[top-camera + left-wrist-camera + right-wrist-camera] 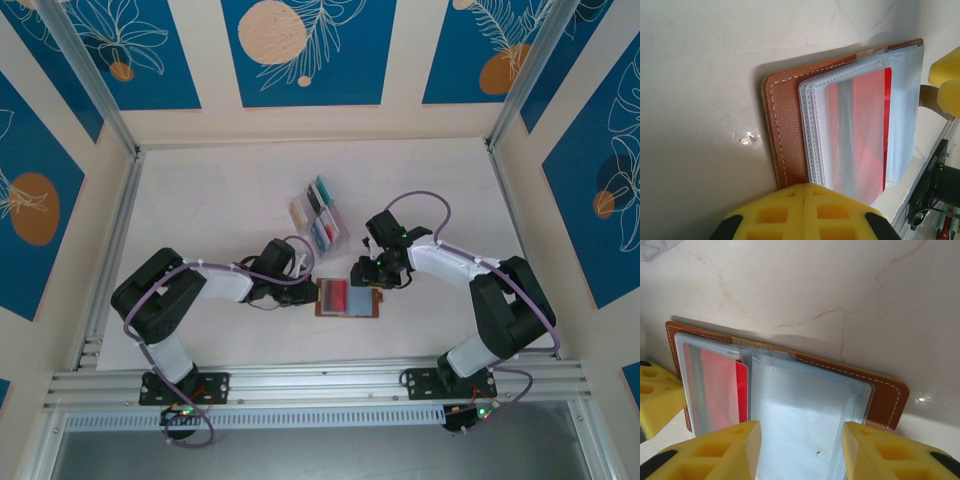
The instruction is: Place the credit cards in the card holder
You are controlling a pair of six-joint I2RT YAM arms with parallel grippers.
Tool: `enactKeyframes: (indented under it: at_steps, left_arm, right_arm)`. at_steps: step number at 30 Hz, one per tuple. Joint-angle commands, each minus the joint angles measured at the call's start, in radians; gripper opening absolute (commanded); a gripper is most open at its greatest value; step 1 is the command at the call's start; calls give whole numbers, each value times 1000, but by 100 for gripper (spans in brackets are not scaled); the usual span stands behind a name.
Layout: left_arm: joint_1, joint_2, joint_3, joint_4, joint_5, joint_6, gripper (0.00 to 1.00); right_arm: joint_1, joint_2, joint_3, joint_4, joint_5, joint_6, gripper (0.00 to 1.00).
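Right wrist: right claw (801, 440) half open over card holder (885, 390).

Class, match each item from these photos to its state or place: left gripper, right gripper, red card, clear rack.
Column A:
1. left gripper
2. right gripper
3. red card
4. clear rack

Column B:
a. inside a clear pocket of the card holder
b. open, over the holder's right half
c. beyond the holder, farther from the arms
d. shut, at the holder's left edge

Pairs: 1-d, 2-b, 3-a, 4-c
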Motion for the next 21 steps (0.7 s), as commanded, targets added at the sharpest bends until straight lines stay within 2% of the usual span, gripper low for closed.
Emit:
enactKeyframes:
  at_steps: [1,14,21]
  left_arm:
    - [-16,90,-66,-155,-122,-6,1]
    - [-15,96,-71,-151,-123,-6,1]
    - [-17,115,-73,-135,-122,-9,1]
  right_arm:
    - [3,31,16,-2,-28,-8,47]
    - [0,54,9,25,-71,-2,46]
    - [4,16,19,11,-81,5,41]
